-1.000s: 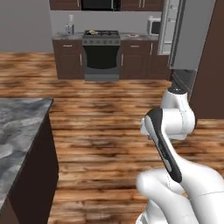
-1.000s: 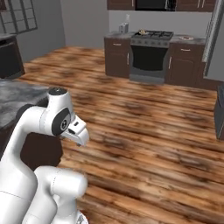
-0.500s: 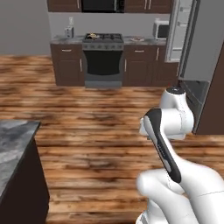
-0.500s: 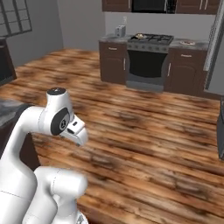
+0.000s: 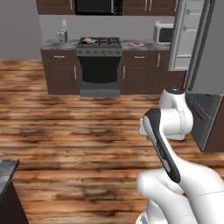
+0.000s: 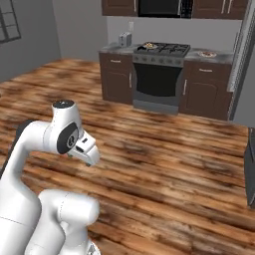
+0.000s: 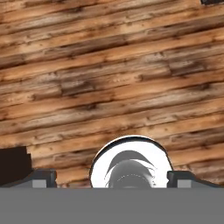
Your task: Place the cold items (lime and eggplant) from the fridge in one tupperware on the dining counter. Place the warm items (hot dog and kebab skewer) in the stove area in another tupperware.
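Note:
My gripper (image 7: pixel 113 178) hangs open over bare wooden floor, its dark fingertips (image 7: pixel 43 177) set wide apart with nothing between them. The arm is folded close to the base, with the hand (image 6: pixel 85 148) tucked low. Far ahead stands the stove (image 5: pixel 99 43) with a pan (image 5: pixel 89 40) holding something yellowish. A plate (image 5: pixel 137 43) with a small reddish item lies on the counter to its right; I cannot tell hot dog from kebab skewer at this distance. The fridge (image 5: pixel 192 39) stands open at the right. Lime, eggplant and tupperware are out of view.
Dark cabinets (image 6: pixel 118 79) flank the oven. A microwave (image 5: pixel 161 33) sits beside the fridge and a toaster (image 6: pixel 124 38) on the left counter. The dining counter's corner (image 5: pixel 6 168) shows at lower left. Wide wooden floor (image 5: pixel 78 131) lies ahead. The fridge's lower drawer (image 5: pixel 202 117) juts out.
The base has driven and turned, so the whole scene shifted: stove and fridge are nearer, the dining counter has slid off left. The arm keeps its folded pose, gripper still open.

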